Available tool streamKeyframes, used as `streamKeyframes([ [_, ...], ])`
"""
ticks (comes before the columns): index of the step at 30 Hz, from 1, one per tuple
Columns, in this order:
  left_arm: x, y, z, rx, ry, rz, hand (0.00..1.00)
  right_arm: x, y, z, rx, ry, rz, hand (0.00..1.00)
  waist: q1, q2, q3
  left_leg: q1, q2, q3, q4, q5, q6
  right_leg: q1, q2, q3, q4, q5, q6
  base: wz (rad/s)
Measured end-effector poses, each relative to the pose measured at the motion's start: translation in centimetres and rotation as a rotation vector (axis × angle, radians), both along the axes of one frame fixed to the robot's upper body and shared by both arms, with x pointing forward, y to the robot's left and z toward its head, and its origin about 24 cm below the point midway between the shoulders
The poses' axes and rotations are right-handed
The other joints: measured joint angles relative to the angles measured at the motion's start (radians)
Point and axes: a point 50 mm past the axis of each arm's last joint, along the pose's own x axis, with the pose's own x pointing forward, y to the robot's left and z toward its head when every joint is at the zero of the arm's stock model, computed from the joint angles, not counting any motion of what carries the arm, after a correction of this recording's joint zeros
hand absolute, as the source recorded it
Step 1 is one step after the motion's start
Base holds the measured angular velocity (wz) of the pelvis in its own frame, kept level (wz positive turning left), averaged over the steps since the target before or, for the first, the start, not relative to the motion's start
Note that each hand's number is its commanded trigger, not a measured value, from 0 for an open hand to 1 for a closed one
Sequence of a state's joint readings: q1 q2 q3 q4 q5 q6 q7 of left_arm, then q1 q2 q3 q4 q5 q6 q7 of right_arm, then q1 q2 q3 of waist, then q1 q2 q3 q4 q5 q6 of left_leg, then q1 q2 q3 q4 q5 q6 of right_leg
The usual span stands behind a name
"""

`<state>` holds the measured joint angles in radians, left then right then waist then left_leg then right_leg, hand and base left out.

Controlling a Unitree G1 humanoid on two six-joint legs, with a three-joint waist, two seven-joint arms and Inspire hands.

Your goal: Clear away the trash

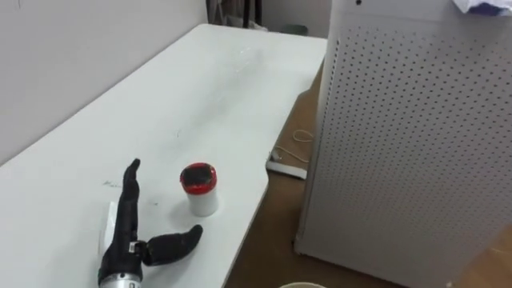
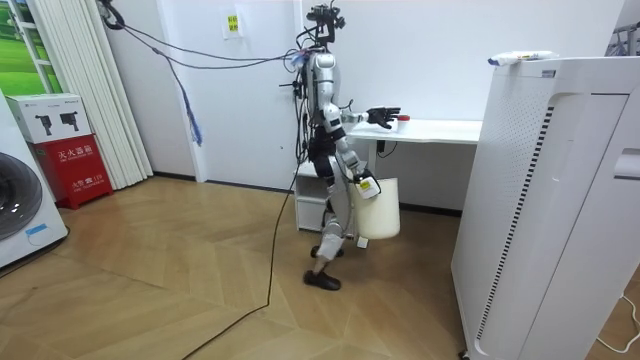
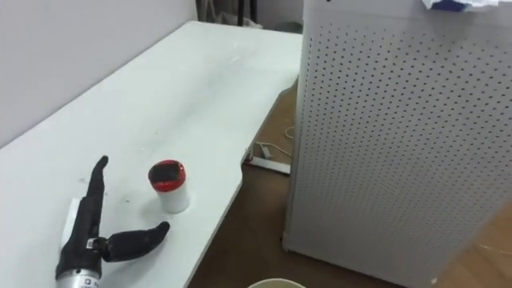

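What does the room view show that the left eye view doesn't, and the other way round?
The room view adds the robot standing at the end of the white table, a white bucket hanging by its right hand, a red box and a washing machine. The left eye view adds a thin white cable on the floor beside the table. Both share the table, the small white cup with a red rim, the open left hand beside it, and the tall white perforated cabinet.

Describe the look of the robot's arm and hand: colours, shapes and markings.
The left hand has slim black fingers and thumb on a silver metal wrist cuff, with a white tag at its back. The arms are silver-grey.
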<state>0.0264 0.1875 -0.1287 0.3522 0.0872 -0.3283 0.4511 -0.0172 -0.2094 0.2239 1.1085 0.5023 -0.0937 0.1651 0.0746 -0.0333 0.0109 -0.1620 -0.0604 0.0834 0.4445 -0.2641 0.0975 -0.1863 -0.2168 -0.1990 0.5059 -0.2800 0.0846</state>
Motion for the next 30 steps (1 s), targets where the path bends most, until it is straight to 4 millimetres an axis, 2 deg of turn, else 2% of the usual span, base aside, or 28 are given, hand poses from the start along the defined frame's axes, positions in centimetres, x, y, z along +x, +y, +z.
streamKeyframes([
  [1, -0.1, 0.0, -0.1, -0.007, 0.005, 0.004, 0.0, -0.1, 0.0, 0.0, -0.006, 0.004, 0.002, 1.0, -0.012, 0.007, -0.0021, 0.004, 0.006, -0.023, 0.002, -0.002, -0.008, 0.005, 0.017, 0.002, -0.022, 0.04, 0.003, 0.26],
  [2, 0.0, 0.0, 0.0, -0.007, 0.001, 0.005, 0.0, -0.1, 0.0, 0.0, -0.007, 0.005, 0.004, 1.0, -0.01, 0.007, -0.0021, 0.01, 0.01, -0.026, -0.004, -0.003, -0.014, 0.016, 0.026, 0.0, -0.038, 0.041, 0.002, 0.2],
  [4, -0.1, 0.1, 0.0, -0.004, -0.001, 0.018, 0.0, 0.0, 0.0, 0.0, -0.004, 0.001, 0.016, 1.0, -0.01, 0.007, -0.0018, 0.033, 0.029, -0.032, -0.043, 0.006, -0.032, 0.055, 0.051, -0.015, -0.087, 0.055, -0.014, -0.02],
  [8, -0.4, 0.2, -0.1, -0.004, -0.002, 0.029, 0.0, -0.1, 0.1, 0.0, 0.02, 0.003, 0.033, 1.0, -0.012, 0.001, 0.0001, 0.065, 0.051, -0.038, -0.074, 0.009, -0.047, 0.105, 0.084, -0.024, -0.149, 0.065, -0.025, 0.0],
  [16, -0.4, 0.3, 0.0, -0.021, -0.008, 0.046, 0.0, -0.2, 0.2, -0.1, 0.034, 0.013, 0.059, 1.0, -0.014, -0.008, 0.004, 0.098, 0.056, -0.042, -0.111, 0.012, -0.054, 0.144, 0.096, -0.031, -0.201, 0.073, -0.026, 0.0],
  [20, -0.9, 0.2, -1.0, -0.068, 0.044, 0.039, 0.0, -0.3, 0.3, -0.1, 0.032, 0.016, 0.067, 1.0, -0.015, -0.011, 0.0047, 0.136, 0.057, -0.042, -0.142, 0.013, -0.056, 0.183, 0.1, -0.041, -0.233, 0.081, -0.023, 0.0],
  [22, -1.3, 0.3, -1.7, -0.065, 0.078, 0.032, 0.0, -0.3, 0.3, -0.1, 0.034, 0.016, 0.072, 1.0, -0.017, -0.012, 0.0042, 0.14, 0.057, -0.042, -0.148, 0.013, -0.056, 0.19, 0.101, -0.044, -0.238, 0.082, -0.022, 0.04],
  [30, -1.3, 0.0, -1.9, -0.094, 0.086, 0.013, 0.0, -0.3, 0.5, -0.1, 0.036, 0.017, 0.085, 1.0, -0.016, -0.018, 0.0008, 0.158, 0.056, -0.042, -0.16, 0.015, -0.058, 0.207, 0.101, -0.05, -0.25, 0.082, -0.022, 0.01],
])
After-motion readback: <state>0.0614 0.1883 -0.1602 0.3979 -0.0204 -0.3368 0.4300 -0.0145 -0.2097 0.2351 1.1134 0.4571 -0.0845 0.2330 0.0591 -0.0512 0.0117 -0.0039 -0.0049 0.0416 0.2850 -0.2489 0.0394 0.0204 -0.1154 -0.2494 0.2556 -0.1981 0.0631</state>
